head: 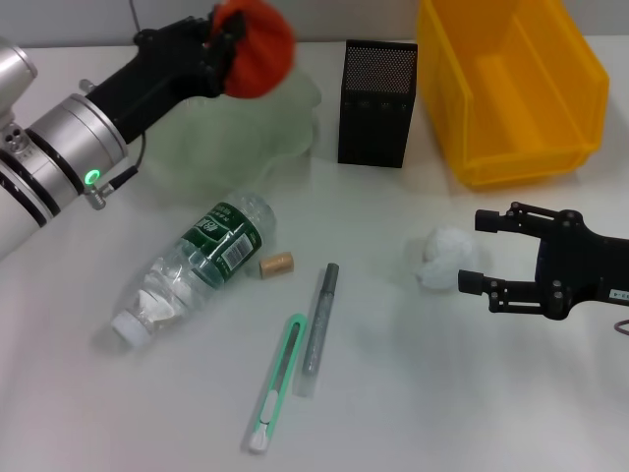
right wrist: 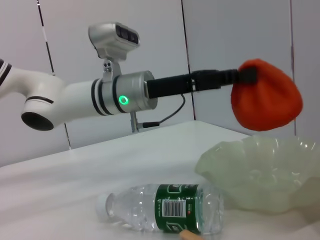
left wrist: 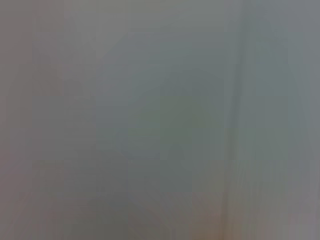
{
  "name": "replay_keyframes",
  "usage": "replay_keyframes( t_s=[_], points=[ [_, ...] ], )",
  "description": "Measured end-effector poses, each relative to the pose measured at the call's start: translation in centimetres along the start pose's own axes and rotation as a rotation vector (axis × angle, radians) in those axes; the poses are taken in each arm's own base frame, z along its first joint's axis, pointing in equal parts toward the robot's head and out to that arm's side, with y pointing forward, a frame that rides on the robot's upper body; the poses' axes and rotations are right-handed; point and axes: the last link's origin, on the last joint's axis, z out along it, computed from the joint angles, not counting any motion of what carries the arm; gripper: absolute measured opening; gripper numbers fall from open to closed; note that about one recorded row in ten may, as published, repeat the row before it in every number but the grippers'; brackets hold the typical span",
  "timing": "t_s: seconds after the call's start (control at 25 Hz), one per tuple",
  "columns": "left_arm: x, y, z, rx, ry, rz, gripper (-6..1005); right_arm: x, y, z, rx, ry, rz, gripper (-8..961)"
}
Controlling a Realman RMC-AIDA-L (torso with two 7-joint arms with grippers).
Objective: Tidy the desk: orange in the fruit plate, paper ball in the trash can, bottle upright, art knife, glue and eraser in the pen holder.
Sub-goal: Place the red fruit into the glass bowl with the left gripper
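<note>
Orange (head: pixel 257 47) clamped in your left gripper (head: pixel 228 44), held above the fruit plate (head: pixel 211 147) (not touching it) | right gripper (head: pixel 478 253) low over the counter (head: pixel 442 393), fingers spread wide, holding nothing, paper ball (head: pixel 444 258) just beside them | bottle (head: pixel 192 267) lying on its side.

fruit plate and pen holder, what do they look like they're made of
Fruit plate: probably translucent pale green glass or plastic; glossy, wavy rim, table visible through it. Pen holder: likely black metal mesh, matte, with fine perforations on its upper part. The left gripper holds the orange above the plate.
</note>
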Motion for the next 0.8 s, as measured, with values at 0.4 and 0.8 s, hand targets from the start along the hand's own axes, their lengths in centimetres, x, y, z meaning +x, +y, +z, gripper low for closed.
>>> replay_keyframes(
  t_s=[0.4,0.8],
  points=[
    [-1.3,-1.8,-0.1,0.146,-0.064,-0.045,110,0.0,0.0,0.0,0.0,-0.002,0.0,819],
    [-1.8,-2.3,0.2,0.191,-0.09,-0.071,294,0.1,0.1,0.0,0.002,-0.003,0.001,819]
  ],
)
